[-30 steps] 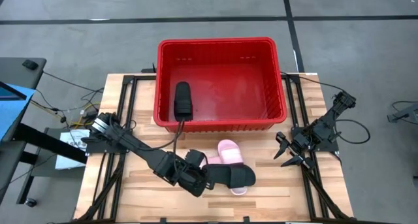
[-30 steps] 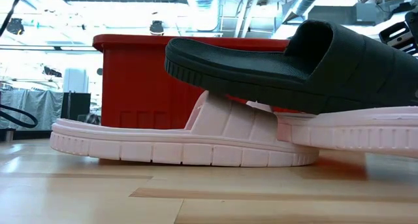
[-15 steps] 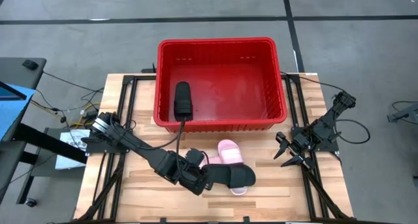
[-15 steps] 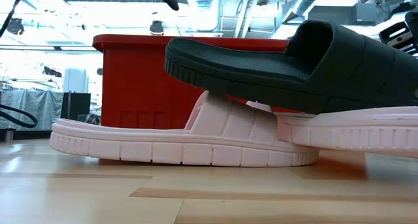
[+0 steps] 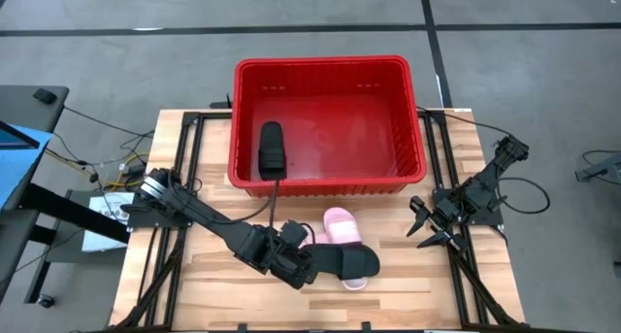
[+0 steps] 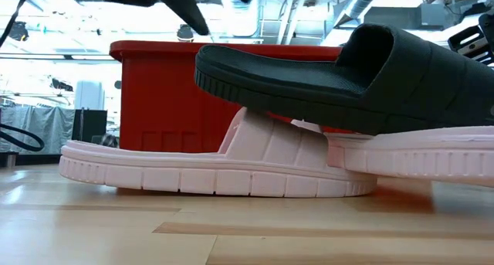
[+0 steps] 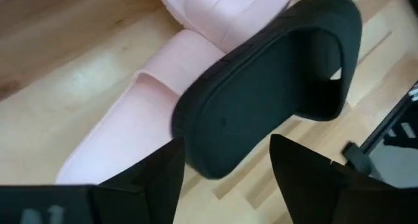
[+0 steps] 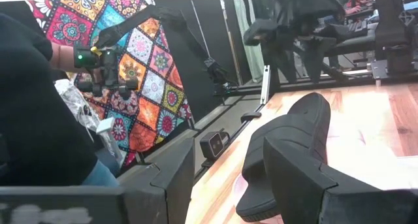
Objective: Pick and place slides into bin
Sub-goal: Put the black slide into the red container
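While one black slide (image 5: 272, 148) is already lying inside the red bin (image 5: 327, 69), near its left wall, you are looking at a job that seems about a quarter done. Three slides are waiting on the wooden surface (image 5: 184, 284) in front of the bin: the second black slide (image 5: 344, 265) is resting on top of the pink pair, one pink slide (image 5: 342, 226) is showing behind it and peeking out from under its front edge, and the other pink slide is partly hidden by your left end effector. In the low view the black one is sitting tilted across both pale soles, touching them.

Your left end effector (image 5: 299, 267) is poised at the black slide's near end, its fingers (image 7: 147, 178) spread apart on either side of the sole's edge and not yet closed on it. Whether a pad is already brushing the rubber is hard to tell from here.

Your right end effector (image 5: 427, 231) is parked well apart near the surface's right edge, fingers apart and holding nothing.

No brand, label or writing is legible on the slides or the bin.
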Robot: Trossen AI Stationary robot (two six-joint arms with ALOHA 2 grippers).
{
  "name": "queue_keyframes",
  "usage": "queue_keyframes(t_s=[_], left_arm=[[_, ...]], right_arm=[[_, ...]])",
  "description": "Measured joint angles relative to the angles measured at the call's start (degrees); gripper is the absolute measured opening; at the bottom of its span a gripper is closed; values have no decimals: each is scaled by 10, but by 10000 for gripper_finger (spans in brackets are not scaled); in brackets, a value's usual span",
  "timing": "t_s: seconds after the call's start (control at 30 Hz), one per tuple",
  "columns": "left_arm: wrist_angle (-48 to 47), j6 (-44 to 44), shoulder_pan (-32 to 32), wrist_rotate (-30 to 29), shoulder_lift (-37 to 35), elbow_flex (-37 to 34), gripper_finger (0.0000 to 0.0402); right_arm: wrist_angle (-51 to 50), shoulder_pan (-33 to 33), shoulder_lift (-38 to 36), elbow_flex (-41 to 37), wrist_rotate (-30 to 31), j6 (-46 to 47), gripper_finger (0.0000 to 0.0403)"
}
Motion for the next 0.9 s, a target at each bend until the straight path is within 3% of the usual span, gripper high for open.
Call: queue_keyframes(t_s=[0.9], left_arm=[[-5,-15,12,28,44,0,215]], right_arm=[[0,0,0,0,0,0,173]])
